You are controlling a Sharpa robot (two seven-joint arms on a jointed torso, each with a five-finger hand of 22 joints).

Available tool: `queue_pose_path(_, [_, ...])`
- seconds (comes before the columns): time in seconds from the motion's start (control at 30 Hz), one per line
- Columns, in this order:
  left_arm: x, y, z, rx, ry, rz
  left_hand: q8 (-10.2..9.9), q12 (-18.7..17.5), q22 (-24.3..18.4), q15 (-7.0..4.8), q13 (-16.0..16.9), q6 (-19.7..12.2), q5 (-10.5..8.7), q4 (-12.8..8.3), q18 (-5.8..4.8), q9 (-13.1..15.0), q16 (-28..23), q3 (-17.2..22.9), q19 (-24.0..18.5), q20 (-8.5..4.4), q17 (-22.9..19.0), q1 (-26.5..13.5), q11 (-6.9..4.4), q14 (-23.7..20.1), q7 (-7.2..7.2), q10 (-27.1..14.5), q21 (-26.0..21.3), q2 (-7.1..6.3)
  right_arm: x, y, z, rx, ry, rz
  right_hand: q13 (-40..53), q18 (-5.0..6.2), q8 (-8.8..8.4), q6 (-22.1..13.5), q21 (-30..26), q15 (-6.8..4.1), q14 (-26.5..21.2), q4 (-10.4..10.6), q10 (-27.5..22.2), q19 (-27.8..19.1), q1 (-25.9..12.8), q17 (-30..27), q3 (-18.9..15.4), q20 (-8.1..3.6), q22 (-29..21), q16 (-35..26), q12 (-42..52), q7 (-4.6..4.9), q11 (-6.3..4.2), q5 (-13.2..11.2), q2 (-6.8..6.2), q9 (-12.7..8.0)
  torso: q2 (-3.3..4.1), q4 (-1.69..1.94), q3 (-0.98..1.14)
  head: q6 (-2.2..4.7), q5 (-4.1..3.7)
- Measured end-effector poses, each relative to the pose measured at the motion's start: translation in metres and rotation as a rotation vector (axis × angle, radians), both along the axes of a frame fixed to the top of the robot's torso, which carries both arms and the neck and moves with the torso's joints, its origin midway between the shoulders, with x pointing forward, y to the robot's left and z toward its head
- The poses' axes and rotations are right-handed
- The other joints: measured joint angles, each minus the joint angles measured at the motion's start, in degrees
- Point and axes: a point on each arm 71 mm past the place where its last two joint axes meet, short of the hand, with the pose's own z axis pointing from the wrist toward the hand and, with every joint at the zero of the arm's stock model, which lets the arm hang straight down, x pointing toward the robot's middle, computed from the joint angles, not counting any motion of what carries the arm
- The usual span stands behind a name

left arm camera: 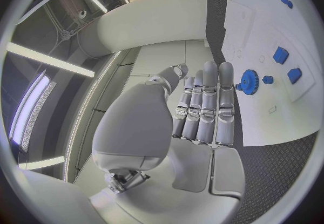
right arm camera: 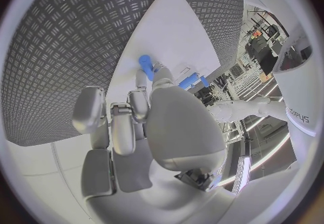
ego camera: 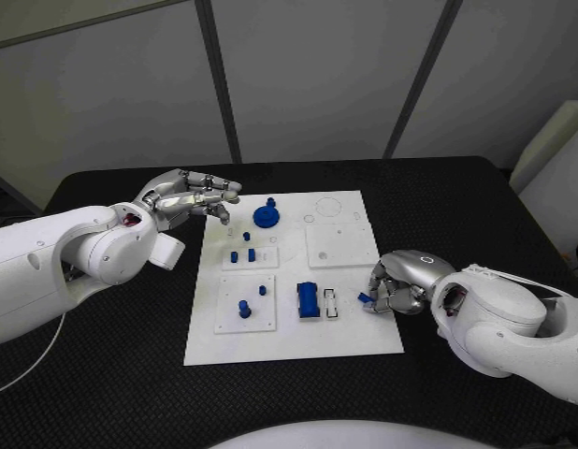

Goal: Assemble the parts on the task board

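The white board point(ego camera: 296, 323) is lying in the middle of the black table point(ego camera: 114, 374). On it, blue parts are sitting in several spots: a blue gear point(ego camera: 267, 217) near the far left corner, small blue pegs point(ego camera: 243, 254) on a raised oblong plate just nearer than the gear, more pegs point(ego camera: 245, 308) on a second plate nearer still, and a blue block point(ego camera: 308, 301) beside a white slotted piece at centre.

The left hand point(ego camera: 192, 197) is hovering at the board's far left corner, just beside the gear, fingers held close together and reaching forward. The left wrist view is showing the fingers point(left arm camera: 210, 102) straight and side by side with nothing in them, their tips near the gear point(left arm camera: 249, 80) but not plainly touching.

The right hand point(ego camera: 399, 283) is hovering at the board's right edge, fingers curled in. It is pinching a small blue part point(ego camera: 366, 299) at its fingertips, right over the board's edge. The right wrist view is showing that blue part point(right arm camera: 146, 66) standing out past the fingers point(right arm camera: 140, 97) above the white surface.
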Motion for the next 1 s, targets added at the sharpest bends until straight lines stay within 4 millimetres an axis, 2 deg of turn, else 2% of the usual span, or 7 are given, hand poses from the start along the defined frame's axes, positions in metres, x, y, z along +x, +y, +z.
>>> queue_pose_path(0.13, [0.000,0.000,0.000,0.000,0.000,-0.001,0.23,0.00,0.00,0.00,0.00,0.00,0.00,0.00,0.01,0.00,0.00,0.00,0.00,0.00,0.00,0.00,0.00,0.00,0.00,0.00,0.00,0.00,-0.001,0.002,0.000,-0.005,-0.008,0.007,0.01,0.00,-0.34,-0.08,0.00,0.01,0.00,-0.21,0.00,0.00,1.19,0.00,1.90,0.00,0.00,0.00,0.00,-0.08,0.00,2.71,-0.62,0.00,-0.03,-0.03,0.00,0.11,0.05])
queue_pose_path(0.33, [0.000,0.000,0.000,0.000,0.000,-0.001,0.23,0.00,0.00,0.00,0.00,0.00,0.00,0.00,0.01,0.00,0.00,0.00,0.00,0.00,0.01,0.00,0.00,0.00,0.00,0.00,0.00,0.00,-0.003,0.004,0.001,-0.001,-0.016,0.009,-0.41,0.00,-1.16,0.14,0.00,0.01,0.01,0.00,-0.20,0.00,2.41,-0.01,4.99,0.00,0.20,0.00,-0.65,0.15,-0.19,4.13,-1.83,-0.03,-0.03,0.01,0.01,0.23,0.13])
queue_pose_path(0.4, [0.000,0.000,0.000,0.000,0.000,-0.001,0.23,0.00,0.00,0.00,0.00,0.00,0.00,0.00,0.01,0.00,0.00,0.00,0.00,0.00,0.01,0.00,0.00,0.00,0.00,0.00,0.00,0.00,-0.004,0.005,0.001,0.004,-0.016,0.007,-0.41,0.00,-1.39,0.13,0.00,0.01,0.00,0.17,-0.24,0.00,2.47,-0.01,6.64,0.00,0.33,0.00,-0.66,0.15,-0.14,3.94,-1.89,0.02,-0.03,0.04,0.01,0.23,0.19])
queue_pose_path(0.47, [0.000,0.000,0.000,0.000,0.000,-0.001,0.23,0.00,0.01,0.00,0.00,0.00,0.00,0.00,0.01,0.00,0.00,0.00,0.00,0.00,0.01,0.00,0.00,0.00,0.00,0.00,0.00,0.00,-0.005,0.005,0.001,0.009,-0.015,0.002,-0.08,0.00,-1.67,0.18,0.26,0.01,0.00,0.47,-0.24,0.00,2.76,-0.01,8.61,0.00,0.54,0.00,-0.67,0.10,-0.14,2.49,-2.18,0.20,-0.04,0.05,0.00,0.23,0.25])
queue_pose_path(0.73, [0.000,-0.001,0.000,-0.001,0.000,-0.001,0.23,0.00,-0.05,0.00,0.00,0.00,0.00,0.00,0.01,0.00,0.00,0.00,0.00,0.00,-0.04,0.31,0.00,0.00,0.00,0.01,0.00,0.31,-0.011,0.007,0.001,0.042,0.002,-0.018,1.29,0.00,-1.67,0.36,0.40,-0.34,-0.09,2.97,0.09,0.21,2.85,-0.02,12.84,-0.21,0.93,0.21,1.08,-0.12,0.19,2.94,-1.90,0.62,-0.04,0.07,-0.02,0.35,0.39])
queue_pose_path(0.87, [0.000,-0.001,0.000,-0.001,0.000,-0.001,0.23,0.00,-0.05,0.00,0.00,0.00,0.00,0.00,0.01,0.00,0.00,0.00,0.00,0.00,-0.03,0.31,0.00,0.00,0.00,0.01,0.00,0.31,-0.012,0.010,0.001,0.066,0.006,-0.028,1.47,0.00,-1.21,0.65,0.67,-0.43,0.00,4.00,1.01,0.41,1.23,-0.02,14.38,-0.40,1.23,0.43,1.68,0.03,-0.11,3.35,-3.32,0.63,-0.01,0.08,-0.03,0.36,0.47])
queue_pose_path(1.0, [0.000,-0.001,0.000,-0.001,0.000,-0.002,0.23,0.00,-0.05,0.00,0.00,0.00,0.00,0.00,0.01,0.00,0.00,0.00,0.00,0.00,-0.03,0.31,-0.01,0.00,0.00,0.01,0.00,0.31,-0.013,0.014,0.003,0.102,-0.002,-0.038,1.35,0.00,-1.11,0.88,0.69,-0.43,0.00,4.18,1.34,0.42,0.44,-0.02,14.83,-0.42,1.47,0.42,2.03,-0.19,-0.45,3.45,-4.01,0.64,0.02,0.09,-0.03,0.36,0.51])
